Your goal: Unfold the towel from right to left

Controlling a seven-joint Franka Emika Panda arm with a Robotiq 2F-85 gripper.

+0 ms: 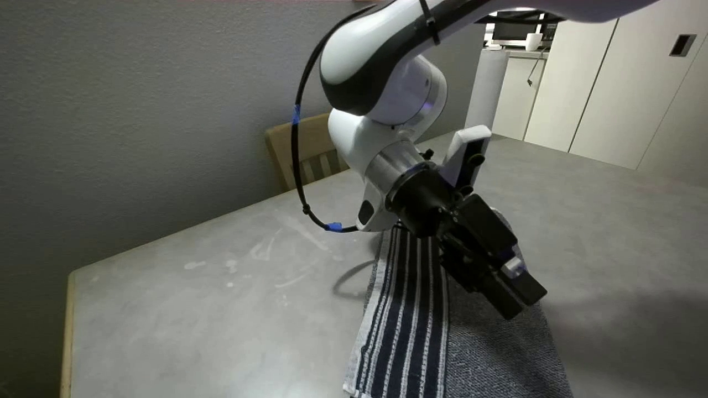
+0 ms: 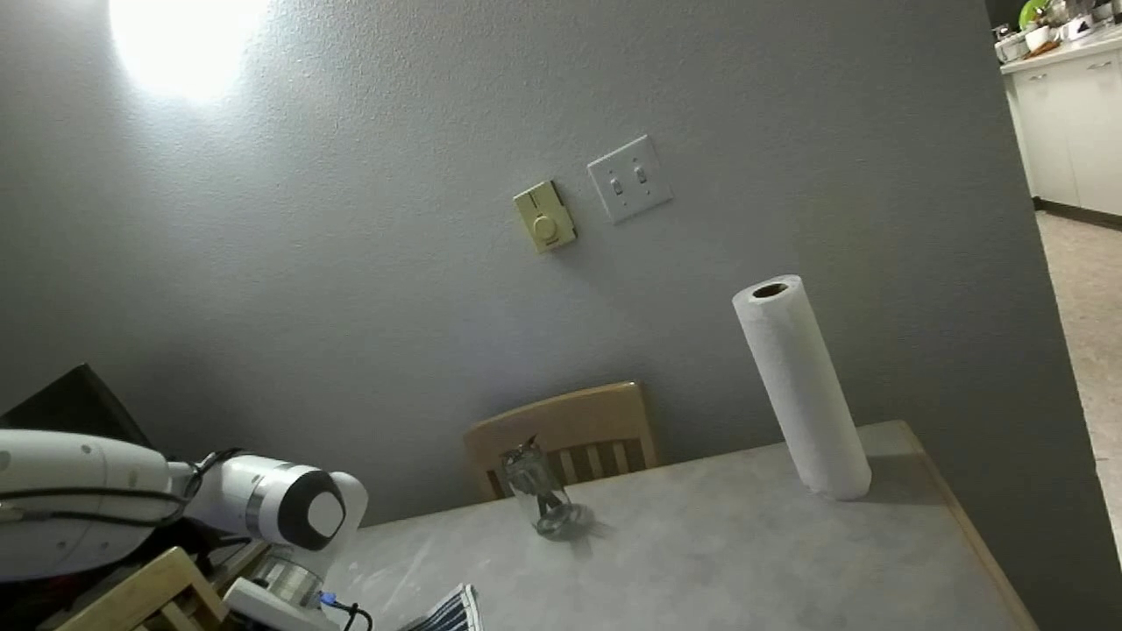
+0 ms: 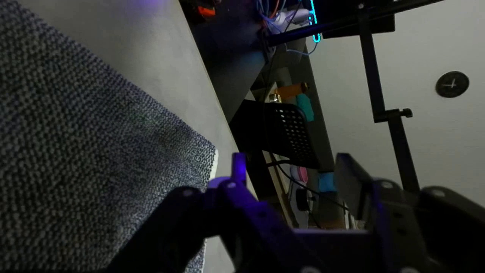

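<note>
- So the towel was lying on the table, its striped band running along the side nearer the table's wood-trimmed edge.
- The gripper hung low over the table, right where the towel's plain part lay, tilted so it aimed down at a slant. Touching the towel or not? Not touching.
- Jaws were wide, btw: the wrist view had the two fingers standing well apart, with the background showing between them.
- The arm reached in high above the table and bent at the wrist, a black cable bowing out to one side over the table.
- Containers: in an exterior view a glass jar stood on the table near its wall-side edge, with some dark stuff inside too unclear to name. Also, a white cup sat on a counter beyond the table, insides hidden from that angle.
- A paper roll stood on end near a corner of the table, and a wooden chair sat between the table and the wall.
</note>
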